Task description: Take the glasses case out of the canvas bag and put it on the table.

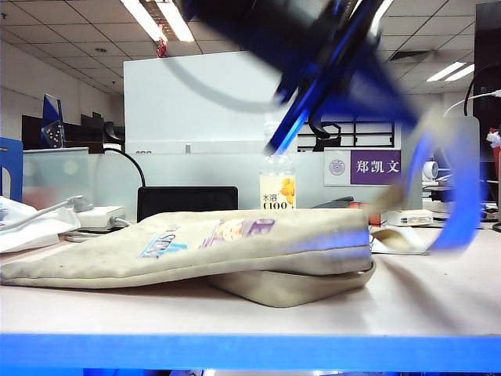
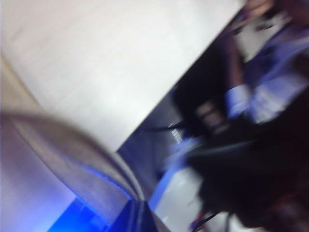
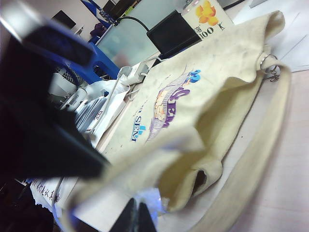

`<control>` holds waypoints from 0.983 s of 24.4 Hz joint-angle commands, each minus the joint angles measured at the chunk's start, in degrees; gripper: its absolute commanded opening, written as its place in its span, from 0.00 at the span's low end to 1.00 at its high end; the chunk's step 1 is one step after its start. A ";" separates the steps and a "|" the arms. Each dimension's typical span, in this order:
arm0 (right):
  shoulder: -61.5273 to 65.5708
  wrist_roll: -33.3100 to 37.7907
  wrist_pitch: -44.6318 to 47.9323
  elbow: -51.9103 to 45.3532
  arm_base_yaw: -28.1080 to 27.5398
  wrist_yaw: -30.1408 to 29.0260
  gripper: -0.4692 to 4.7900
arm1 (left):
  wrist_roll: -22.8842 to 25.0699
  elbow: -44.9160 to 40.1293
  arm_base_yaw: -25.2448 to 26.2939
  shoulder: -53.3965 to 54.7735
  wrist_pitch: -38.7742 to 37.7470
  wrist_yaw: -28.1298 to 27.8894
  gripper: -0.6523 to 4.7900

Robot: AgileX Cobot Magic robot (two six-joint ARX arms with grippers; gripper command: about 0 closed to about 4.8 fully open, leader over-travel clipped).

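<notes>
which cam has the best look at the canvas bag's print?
Right wrist view: canvas bag seen from above, purple and blue lettering readable. Exterior view shows the bag side-on, print foreshortened. Left wrist view is blurred; only a pale fabric edge, no print.

Black arm [image 1: 258,31], blue-trimmed links

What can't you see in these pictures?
- Glasses case: in no view; whether the canvas bag hides it can't be told.
- Left gripper: left wrist view blurred; it pinches the bag's cloth, but whether strap or opening edge is unclear.
- Right gripper: only shut fingertips show, holding nothing.
</notes>
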 commanded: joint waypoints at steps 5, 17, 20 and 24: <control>-0.13 -0.48 0.57 -0.26 -0.02 -0.61 0.13 | -2.73 13.40 1.38 -0.44 2.93 2.29 0.11; -0.13 -5.07 0.59 -0.26 -0.02 3.10 0.69 | 1.92 13.92 0.76 -0.42 -11.41 5.29 0.11; -0.13 -5.05 0.61 -0.28 -0.02 3.10 0.69 | 3.10 13.92 0.20 -0.42 -14.47 6.84 0.11; -0.13 -3.48 0.42 -0.28 0.00 -0.04 0.69 | 3.30 13.94 -0.57 -0.42 -13.66 8.26 0.11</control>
